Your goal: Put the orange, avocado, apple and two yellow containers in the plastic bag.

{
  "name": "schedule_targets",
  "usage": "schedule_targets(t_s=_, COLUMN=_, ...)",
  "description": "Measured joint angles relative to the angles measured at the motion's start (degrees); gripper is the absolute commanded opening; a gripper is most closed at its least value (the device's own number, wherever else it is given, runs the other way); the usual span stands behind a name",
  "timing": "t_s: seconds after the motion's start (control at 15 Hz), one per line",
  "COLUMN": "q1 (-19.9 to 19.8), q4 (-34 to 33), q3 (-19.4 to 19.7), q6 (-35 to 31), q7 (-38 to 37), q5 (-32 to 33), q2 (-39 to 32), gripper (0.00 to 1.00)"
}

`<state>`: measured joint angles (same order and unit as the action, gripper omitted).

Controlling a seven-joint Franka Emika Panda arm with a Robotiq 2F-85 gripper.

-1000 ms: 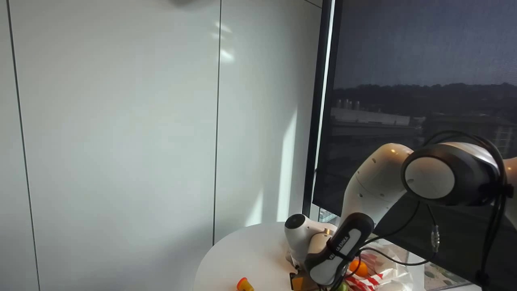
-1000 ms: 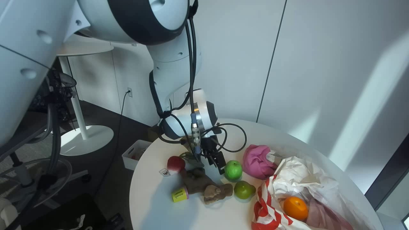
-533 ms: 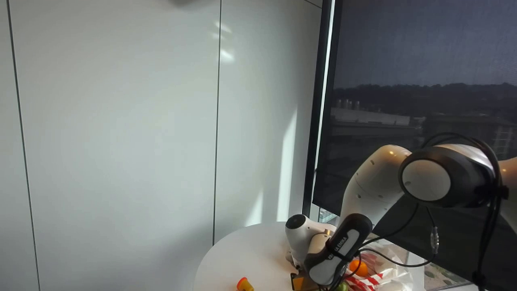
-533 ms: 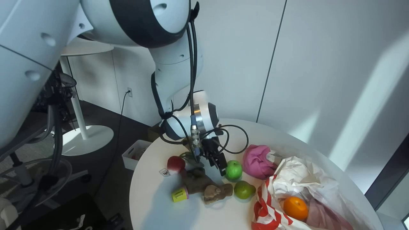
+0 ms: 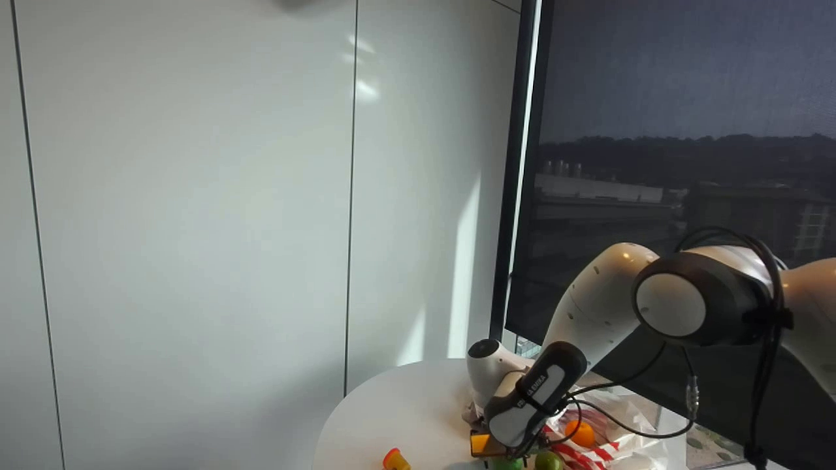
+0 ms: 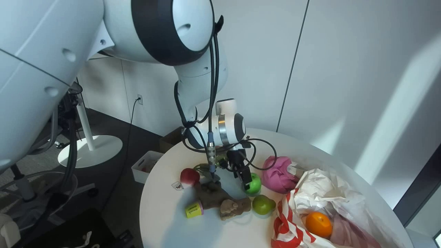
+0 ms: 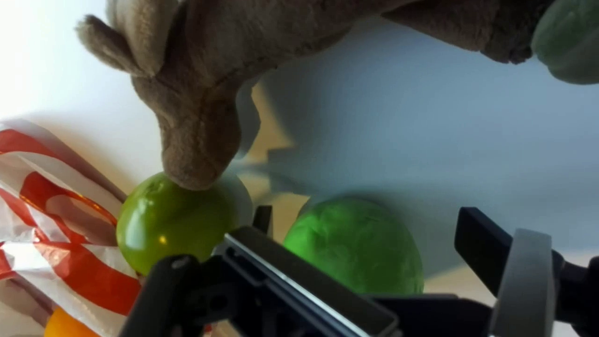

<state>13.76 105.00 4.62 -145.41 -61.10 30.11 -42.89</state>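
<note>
My gripper (image 7: pixel 367 229) is spread wide, and a bright green round item (image 7: pixel 360 257) shows between its jaws; whether either side touches it I cannot tell. The orange (image 6: pixel 319 224) lies well apart from me in the mouth of the plastic bag (image 6: pixel 317 189); in the wrist view only a slice of it shows. Between us sit an olive-green fruit (image 6: pixel 263 205) and the bag's red-and-white edge. A pink bundle (image 6: pixel 277 175) stands just beside the bright green round item, between me and the bag's far folds. Past a shaded stretch of white surface (image 7: pixel 421 131), a brown plush toy (image 7: pixel 206 107) lies with its snout just beside the olive-green fruit. In an exterior view, more surface spreads in front of the toy, and the bag's outer folds come near the curved rim by the wall (image 6: pixel 351 69).
</note>
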Motion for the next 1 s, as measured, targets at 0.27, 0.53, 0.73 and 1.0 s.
schedule_targets(t_s=0.27, q1=0.48, q4=-2.15, q3=1.89, q6=-3.12, q7=1.84, q5=-3.07, q2=-2.99, gripper=1.0)
schedule_targets(t_s=0.53, q1=4.73, q4=-2.26, q3=7.32, q6=-8.44, q7=1.8, q5=-2.55, q2=-4.55, gripper=0.59)
schedule_targets(t_s=0.73, q1=7.18, q4=-1.98, q3=9.31, q6=-10.72, q7=1.88, q5=-2.55, q2=-4.67, gripper=0.56)
schedule_targets(t_s=1.0, q1=11.71, q4=-1.94, q3=14.82, q6=-11.44, q7=0.6, q5=-1.86, q2=-3.81, gripper=0.56)
